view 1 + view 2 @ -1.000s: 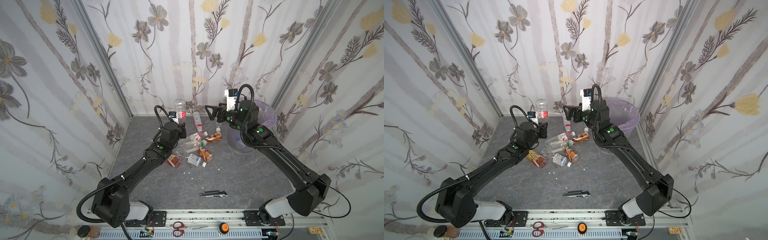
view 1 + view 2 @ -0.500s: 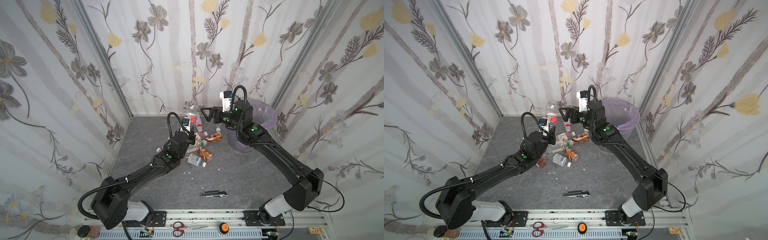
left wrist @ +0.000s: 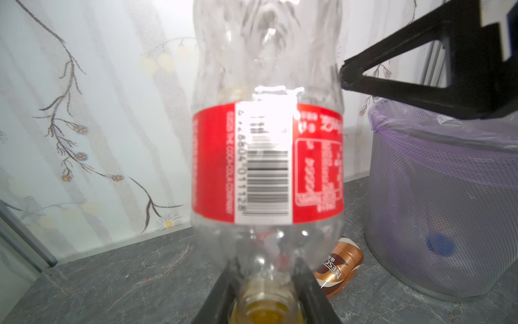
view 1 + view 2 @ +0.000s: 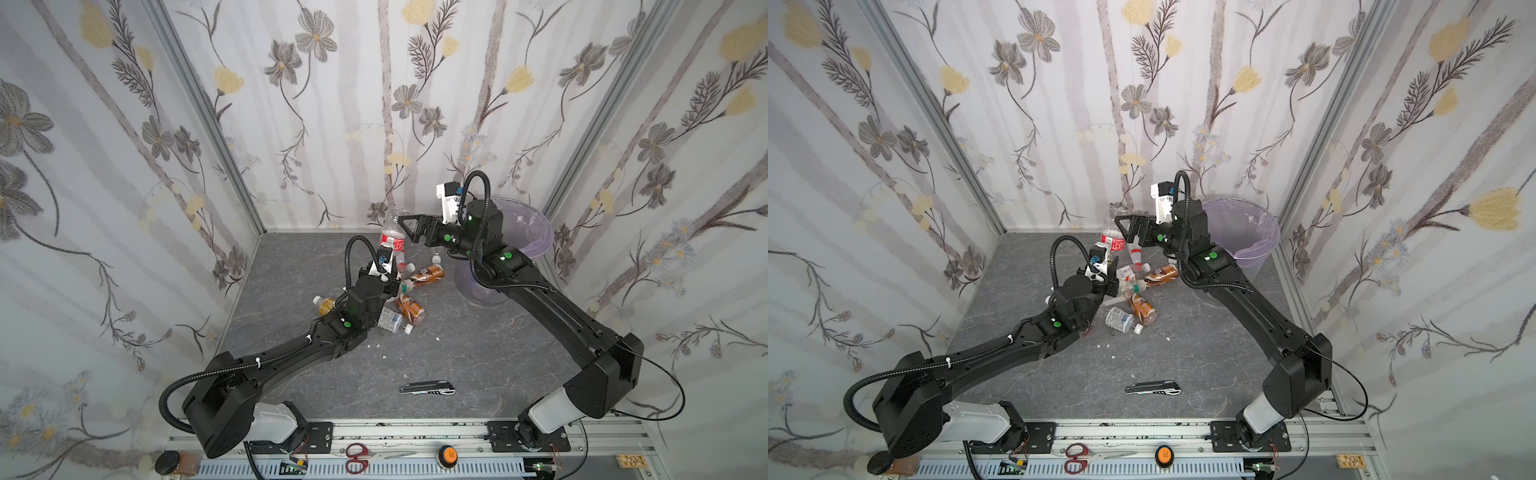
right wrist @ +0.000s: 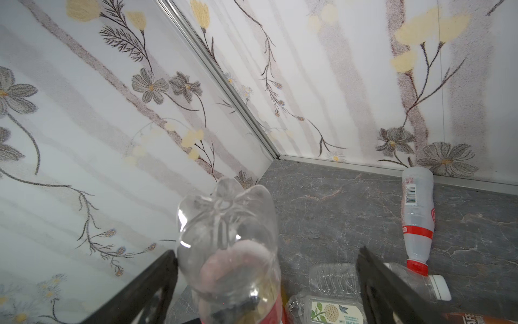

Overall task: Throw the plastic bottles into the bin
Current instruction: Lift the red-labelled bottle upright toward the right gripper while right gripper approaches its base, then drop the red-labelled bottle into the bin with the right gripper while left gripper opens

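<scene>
Between wide right jaws, red-labelled bottle (image 5: pixel 227 232)

You get bright, even, soft light with only faint shadows in both top views, whose walls bend at the edges, while your left wrist view shows the bottle (image 3: pixel 267 252) blurred and glare whitening its label (image 3: pixel 213 162).

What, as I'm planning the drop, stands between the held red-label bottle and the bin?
The right gripper, open, sits between the red-label bottle and the bin, its jaws flanking the bottle.
</scene>
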`<action>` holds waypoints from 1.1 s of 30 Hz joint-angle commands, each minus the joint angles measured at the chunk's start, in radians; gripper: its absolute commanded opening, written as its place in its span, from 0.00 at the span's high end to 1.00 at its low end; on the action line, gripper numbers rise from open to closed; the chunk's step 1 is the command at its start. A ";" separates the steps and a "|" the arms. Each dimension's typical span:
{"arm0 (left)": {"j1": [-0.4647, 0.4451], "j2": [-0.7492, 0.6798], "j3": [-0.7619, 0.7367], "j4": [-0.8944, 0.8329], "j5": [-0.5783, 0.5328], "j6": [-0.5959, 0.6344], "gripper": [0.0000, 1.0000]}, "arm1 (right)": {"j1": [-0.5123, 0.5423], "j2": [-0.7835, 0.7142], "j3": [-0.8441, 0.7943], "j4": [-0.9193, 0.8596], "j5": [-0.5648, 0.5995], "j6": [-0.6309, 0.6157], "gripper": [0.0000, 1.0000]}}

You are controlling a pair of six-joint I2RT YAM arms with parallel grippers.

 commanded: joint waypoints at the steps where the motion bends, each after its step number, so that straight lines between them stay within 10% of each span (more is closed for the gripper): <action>1: -0.013 -0.004 -0.002 0.071 -0.020 0.036 0.67 | 0.002 0.005 0.002 0.039 -0.020 0.024 0.06; 16: -0.043 0.041 0.016 0.089 -0.027 0.044 0.68 | 0.010 0.025 0.000 0.064 -0.051 0.054 0.14; 33: -0.050 0.050 0.019 0.092 -0.036 0.045 0.63 | 0.014 0.018 -0.033 0.074 -0.044 0.054 0.51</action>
